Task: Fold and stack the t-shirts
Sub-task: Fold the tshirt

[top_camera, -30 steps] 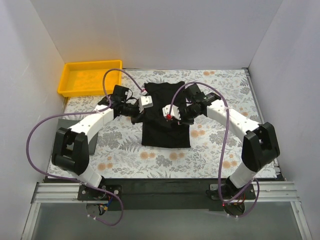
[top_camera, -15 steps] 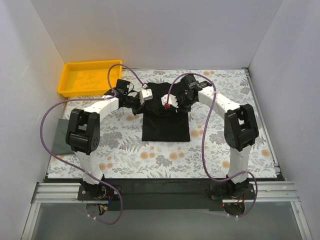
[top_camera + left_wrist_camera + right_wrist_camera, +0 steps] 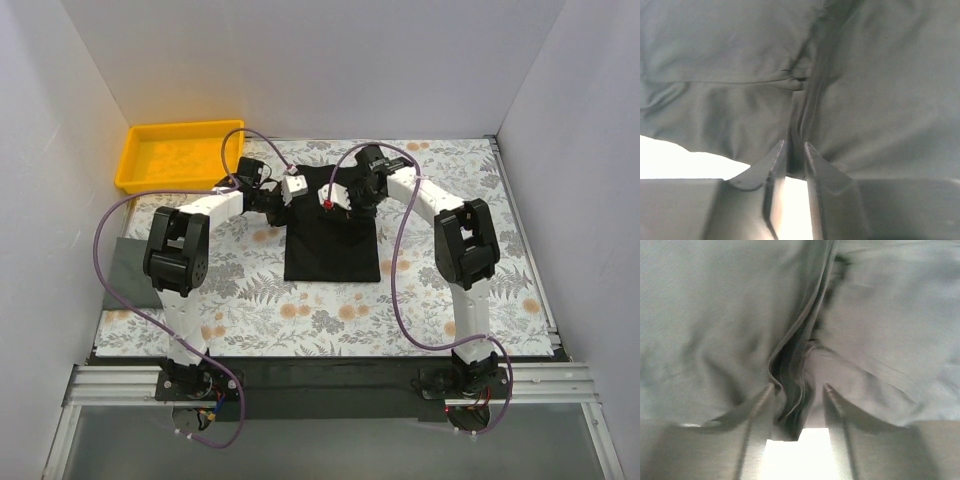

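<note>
One black t-shirt (image 3: 332, 245) lies as a tall folded rectangle in the middle of the floral table (image 3: 421, 287). Both grippers are down near the middle of its length. My left gripper (image 3: 305, 190) comes in from the left. Its jaws stand slightly apart, and a loose ridge of the t-shirt (image 3: 730, 60) runs into the narrow gap of the left gripper (image 3: 795, 146). My right gripper (image 3: 323, 201) reaches in from the right. The right gripper (image 3: 799, 387) is open wider, with a slack fold of the t-shirt (image 3: 715, 315) standing between its fingers.
A yellow tray (image 3: 130, 160) sits at the far left corner of the table. A flat grey piece (image 3: 125, 270) lies on the table, along its left edge. White walls close in the left, back and right sides.
Both grippers have moved away from me along the t-shirt to about its middle, and the arms have drawn upright. Both sets of jaws, shut before, have parted.
</note>
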Available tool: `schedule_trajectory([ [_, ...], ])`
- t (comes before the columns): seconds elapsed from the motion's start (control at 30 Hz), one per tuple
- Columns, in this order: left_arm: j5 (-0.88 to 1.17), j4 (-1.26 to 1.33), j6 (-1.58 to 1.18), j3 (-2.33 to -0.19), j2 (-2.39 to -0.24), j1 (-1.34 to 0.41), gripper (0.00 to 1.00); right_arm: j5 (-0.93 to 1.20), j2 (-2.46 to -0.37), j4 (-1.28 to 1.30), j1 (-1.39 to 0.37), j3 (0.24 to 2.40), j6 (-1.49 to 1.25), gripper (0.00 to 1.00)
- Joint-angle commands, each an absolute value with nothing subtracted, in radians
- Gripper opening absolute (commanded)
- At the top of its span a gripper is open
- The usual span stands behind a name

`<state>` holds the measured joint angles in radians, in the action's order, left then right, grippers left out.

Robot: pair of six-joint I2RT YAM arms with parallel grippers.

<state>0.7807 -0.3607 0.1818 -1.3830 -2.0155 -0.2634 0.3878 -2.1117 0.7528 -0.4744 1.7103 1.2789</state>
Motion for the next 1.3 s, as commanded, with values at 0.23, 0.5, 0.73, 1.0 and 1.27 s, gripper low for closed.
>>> schedule_trajectory([
  [0.23, 0.783, -0.337, -0.009, -1.361, -1.838, -0.215, 0.4, 0.426, -1.91, 0.759, -0.431, 1.755, 1.163, 0.56],
  [0.5, 0.908, -0.302, 0.228, -0.93, -1.51, -0.264, 0.38, 0.525, -1.628, 0.775, -0.474, 1.34, 1.135, 0.5],
  [0.73, 0.821, -0.229, 0.313, -0.785, -1.486, -0.351, 0.37, 0.499, -1.6, 0.695, -0.546, 1.128, 1.069, 0.48],
  [1.0, 0.749, -0.181, 0.364, -0.746, -1.554, -0.399, 0.36, 0.463, -1.664, 0.615, -0.557, 1.08, 1.074, 0.46],
  [1.27, 0.735, -0.193, 0.383, -0.729, -1.578, -0.406, 0.37, 0.431, -1.695, 0.577, -0.56, 1.013, 1.095, 0.43],
])
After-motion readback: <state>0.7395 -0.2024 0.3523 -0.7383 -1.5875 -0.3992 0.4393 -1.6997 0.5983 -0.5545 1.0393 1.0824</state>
